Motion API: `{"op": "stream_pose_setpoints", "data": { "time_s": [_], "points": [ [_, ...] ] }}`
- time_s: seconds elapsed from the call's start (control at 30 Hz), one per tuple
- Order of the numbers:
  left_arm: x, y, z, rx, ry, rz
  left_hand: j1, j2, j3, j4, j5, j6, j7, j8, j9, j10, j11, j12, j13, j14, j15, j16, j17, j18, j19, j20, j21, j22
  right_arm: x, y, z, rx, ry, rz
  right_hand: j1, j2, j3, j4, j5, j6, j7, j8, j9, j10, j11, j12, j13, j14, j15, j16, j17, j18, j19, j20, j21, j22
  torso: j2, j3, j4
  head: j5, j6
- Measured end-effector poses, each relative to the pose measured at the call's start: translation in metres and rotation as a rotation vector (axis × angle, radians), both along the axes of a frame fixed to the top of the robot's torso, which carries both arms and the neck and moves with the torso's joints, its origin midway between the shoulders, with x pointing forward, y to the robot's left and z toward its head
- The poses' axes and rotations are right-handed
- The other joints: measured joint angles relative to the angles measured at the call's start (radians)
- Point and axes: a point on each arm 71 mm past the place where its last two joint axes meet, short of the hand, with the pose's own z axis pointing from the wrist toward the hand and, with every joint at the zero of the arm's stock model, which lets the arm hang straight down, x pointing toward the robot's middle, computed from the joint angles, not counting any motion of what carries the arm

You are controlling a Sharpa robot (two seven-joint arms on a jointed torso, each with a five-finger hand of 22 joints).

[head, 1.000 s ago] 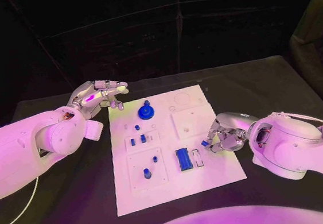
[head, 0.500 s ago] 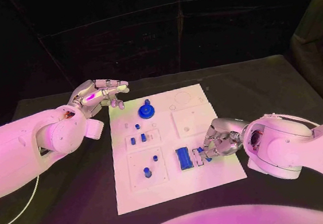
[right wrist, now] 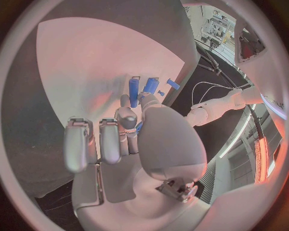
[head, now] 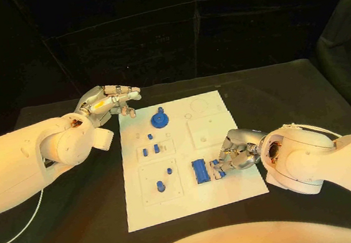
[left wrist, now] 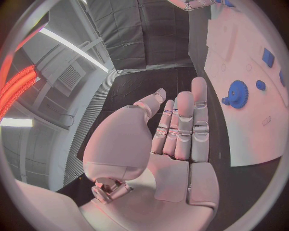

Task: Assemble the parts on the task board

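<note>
On the black table (head: pixel 298 91) I log one white rectangular task board (head: pixel 232 189) lying flat at its middle. Near the board's far edge sits a round blue toothed gear (head: pixel 159 121); small blue pegs (head: pixel 149 150) stand along its left half, and a long blue rectangular block (head: pixel 200 171) lies near its middle. My right hand (head: pixel 236 154) is over the board's right edge, just beside that block, pinching a small blue part (head: pixel 219 173) between thumb and fingers. My left hand (head: pixel 106 101) hovers off the board's far left corner, holding nothing, fingers extended side by side.
</note>
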Motion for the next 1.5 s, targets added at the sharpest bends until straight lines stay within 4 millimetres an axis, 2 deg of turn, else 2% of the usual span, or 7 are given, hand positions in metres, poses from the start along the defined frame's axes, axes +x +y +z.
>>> {"op": "stream_pose_setpoints", "data": {
  "time_s": [0.5, 0.6, 0.63, 0.7, 0.77, 1.0, 1.5],
  "points": [
    [-0.0003, -0.0008, -0.0003, 0.001, 0.006, -0.004, 0.000, 0.000, 0.000, 0.000, 0.000, 0.000, 0.000, 0.000, 0.000, 0.000, 0.000, 0.000, 0.000, 0.000, 0.000, 0.000, -0.003, 0.000, 0.000, 0.000, 0.000, 0.000, 0.0020, 0.0049, -0.0037, -0.035, 0.018, 0.029, -0.033, -0.003, -0.016, 0.015, -0.004, 0.004, -0.004, 0.001, 0.004, 0.000, 0.000, 0.000, -0.001, 0.000, 0.000, 0.000, 0.000, 0.000, 0.000, 0.000, 0.000, 0.000, -0.001, -0.0004, -0.0004, 0.000, -0.003],
    [-0.0003, -0.0006, -0.0003, 0.001, 0.006, -0.004, 0.000, 0.000, 0.000, 0.000, 0.000, 0.000, 0.000, 0.000, 0.000, 0.000, 0.000, 0.000, 0.000, 0.000, 0.000, 0.000, -0.003, 0.000, 0.000, 0.000, 0.000, 0.000, 0.0025, 0.0048, -0.0040, -0.040, 0.015, 0.030, -0.075, 0.000, -0.047, 0.012, -0.108, 0.004, -0.004, 0.001, 0.009, 0.000, 0.000, -0.018, -0.011, 0.000, 0.000, -0.008, -0.007, 0.000, 0.000, 0.000, -0.005, 0.000, -0.001, -0.0005, -0.0001, 0.002, -0.002],
    [-0.0004, -0.0006, -0.0003, 0.001, 0.007, -0.004, 0.000, 0.000, 0.000, 0.000, 0.000, 0.000, 0.000, 0.000, 0.000, 0.000, 0.000, 0.000, 0.000, 0.000, 0.000, 0.000, -0.003, 0.000, 0.000, 0.000, 0.000, 0.000, 0.0029, 0.0047, -0.0041, -0.043, 0.011, 0.031, -0.091, 0.003, -0.064, 0.011, -0.187, 0.004, -0.004, 0.001, 0.011, 0.000, 0.000, -0.022, -0.013, 0.000, 0.000, -0.010, -0.011, 0.000, 0.000, 0.000, -0.008, 0.000, -0.001, -0.0005, -0.0001, 0.002, -0.002],
    [-0.0004, -0.0007, -0.0003, 0.001, 0.008, -0.005, 0.000, 0.000, 0.000, 0.000, 0.000, 0.000, 0.000, 0.000, 0.000, 0.000, 0.000, 0.000, 0.000, 0.000, 0.000, 0.000, -0.003, 0.000, 0.000, 0.000, 0.000, -0.001, 0.0033, 0.0043, -0.0042, -0.046, 0.007, 0.031, -0.105, 0.007, -0.085, 0.011, -0.275, 0.003, -0.003, 0.001, 0.014, 0.000, 0.000, -0.022, -0.013, 0.000, 0.000, -0.016, -0.016, 0.000, -0.002, 0.002, -0.008, 0.000, -0.001, -0.0005, 0.0000, 0.002, -0.002],
    [-0.0005, -0.0008, -0.0004, 0.001, 0.008, -0.005, 0.000, 0.000, 0.000, 0.000, 0.000, 0.000, 0.000, 0.000, 0.000, 0.000, 0.000, 0.000, -0.001, 0.000, 0.000, 0.000, -0.003, 0.000, 0.000, 0.000, 0.000, -0.001, 0.0038, 0.0040, -0.0041, -0.050, 0.001, 0.031, -0.110, 0.011, -0.101, 0.012, -0.324, 0.000, 0.000, 0.001, 0.018, -0.004, 0.004, -0.031, -0.016, 0.000, 0.000, -0.018, -0.021, 0.000, -0.007, 0.001, -0.015, 0.000, -0.001, -0.0005, 0.0000, 0.002, -0.001],
    [-0.0006, -0.0006, -0.0005, 0.002, 0.010, -0.006, 0.000, 0.000, 0.000, 0.000, 0.000, 0.000, 0.000, 0.000, 0.000, 0.000, 0.000, 0.000, -0.001, 0.000, 0.000, 0.000, -0.003, 0.000, 0.000, 0.000, 0.000, -0.001, 0.0049, 0.0036, -0.0032, -0.057, -0.022, 0.031, -0.130, 0.020, -0.143, 0.016, -0.402, -0.004, 0.004, 0.001, 0.027, -0.008, 0.007, -0.038, -0.019, 0.000, 0.000, -0.026, -0.028, 0.000, -0.011, 0.004, -0.019, 0.000, 0.000, 0.0001, 0.0000, 0.001, -0.001],
    [-0.0005, 0.0004, -0.0009, 0.004, 0.016, -0.007, 0.000, 0.000, 0.000, 0.000, 0.000, -0.004, 0.004, 0.000, 0.000, 0.000, 0.000, 0.004, -0.001, 0.000, 0.000, 0.000, -0.003, 0.000, 0.000, 0.000, 0.000, -0.001, -0.0010, -0.0034, 0.0008, -0.064, -0.028, 0.063, -0.088, 0.012, -0.165, -0.006, -0.427, -0.004, 0.004, 0.001, 0.038, -0.008, 0.007, -0.038, -0.014, 0.000, 0.000, -0.026, -0.026, 0.000, -0.011, 0.004, -0.020, 0.000, -0.001, 0.0012, 0.0000, 0.000, -0.003]
  ]
}}
